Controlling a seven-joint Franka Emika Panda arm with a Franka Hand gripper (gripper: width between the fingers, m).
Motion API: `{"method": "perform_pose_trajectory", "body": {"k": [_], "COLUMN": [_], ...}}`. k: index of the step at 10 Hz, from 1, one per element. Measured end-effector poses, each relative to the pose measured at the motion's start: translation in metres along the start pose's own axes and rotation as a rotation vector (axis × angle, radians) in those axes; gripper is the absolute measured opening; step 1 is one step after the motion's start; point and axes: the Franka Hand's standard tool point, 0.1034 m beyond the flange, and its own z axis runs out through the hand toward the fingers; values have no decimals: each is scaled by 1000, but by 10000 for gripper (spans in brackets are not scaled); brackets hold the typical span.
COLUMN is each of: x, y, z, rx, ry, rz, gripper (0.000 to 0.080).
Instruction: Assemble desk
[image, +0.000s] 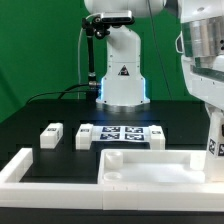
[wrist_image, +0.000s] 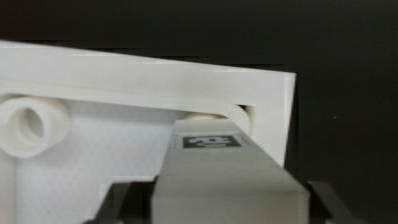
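Note:
The white desk tabletop (image: 150, 168) lies recessed face up near the front of the exterior view. In the wrist view its rim (wrist_image: 160, 75) and a round socket (wrist_image: 32, 125) show. My gripper (wrist_image: 222, 205) is shut on a white leg block (wrist_image: 222, 170) bearing a tag. The block's far end sits at the tabletop's inner corner. In the exterior view this leg block (image: 213, 140) stands upright over the tabletop's corner on the exterior view's right, below my arm (image: 203, 60). Two loose leg blocks (image: 50, 135) (image: 86, 134) lie on the black table to the left.
The marker board (image: 125, 133) lies flat behind the tabletop. A long white border rail (image: 20, 168) runs along the exterior view's left and front. The robot base (image: 120, 75) stands at the back against a green backdrop.

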Motion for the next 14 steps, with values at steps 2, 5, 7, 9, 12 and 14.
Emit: {"method": "perform_pose_trajectory", "body": {"k": [2, 5, 7, 9, 12, 14], "x": [0, 1, 1, 1, 9, 10], "y": [1, 2, 2, 2, -5, -2], "z": [0, -3, -3, -3, -1, 1], "rx": [-4, -15, -18, -19, -17, -13], "ry": [2, 2, 6, 4, 119, 126], "rz": [-90, -596, -789, -927, -1561, -1592], "gripper": [293, 636, 647, 649, 649, 649]}}
